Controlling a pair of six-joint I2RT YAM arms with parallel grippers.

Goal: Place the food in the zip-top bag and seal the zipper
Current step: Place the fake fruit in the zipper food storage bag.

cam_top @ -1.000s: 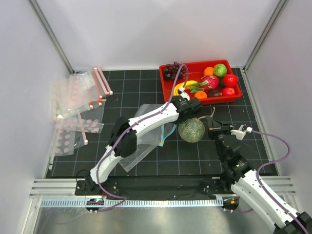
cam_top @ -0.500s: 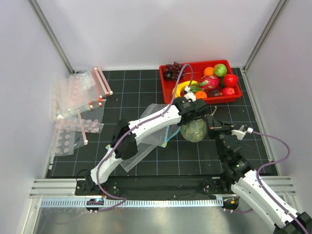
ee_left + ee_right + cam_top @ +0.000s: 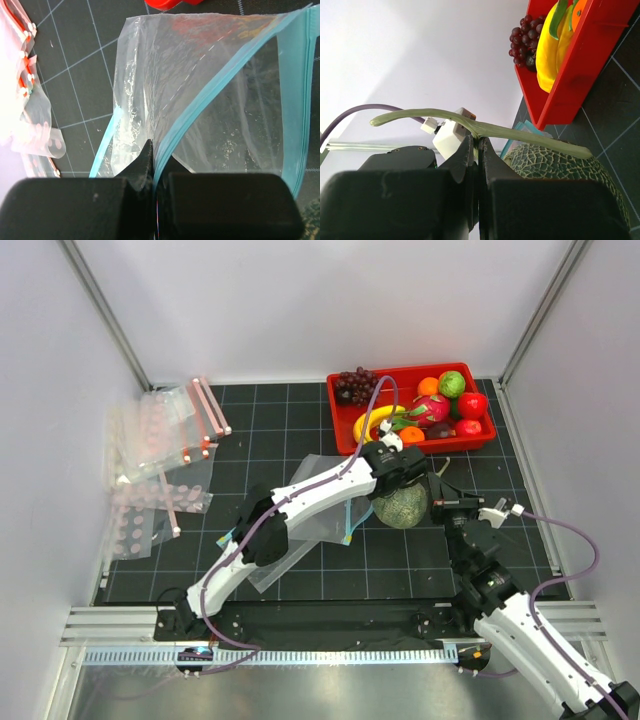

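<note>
While left gripper (image 3: pixel 154 155) pinches zipper (image 3: pixel 200 112), right gripper (image 3: pixel 476 142) holds melon (image 3: pixel 555 165) by stem (image 3: pixel 535 137) (bag (image 3: pixel 312 532) half-hidden)

The melon (image 3: pixel 403 508) just right of the zip-top bag (image 3: pixel 305 540) — tray (image 3: pixel 462 446) behind, spare bags (image 3: pixel 160 440) far left.

left claw (image 3: pixel 155 160): pinched tight, reaching forward | right claw (image 3: pixel 476 145): pinched tight

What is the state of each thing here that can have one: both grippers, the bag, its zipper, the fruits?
Left gripper: shut on the zip-top bag at its mouth edge.
Right gripper: shut on the melon by its stem.
Zip-top bag: no fruit inside.
Zipper: unsealed, strips apart.
Melon: outside the bag, beside its mouth.
Banana: in the red tray.
Small red fruit: in the tray.
</note>
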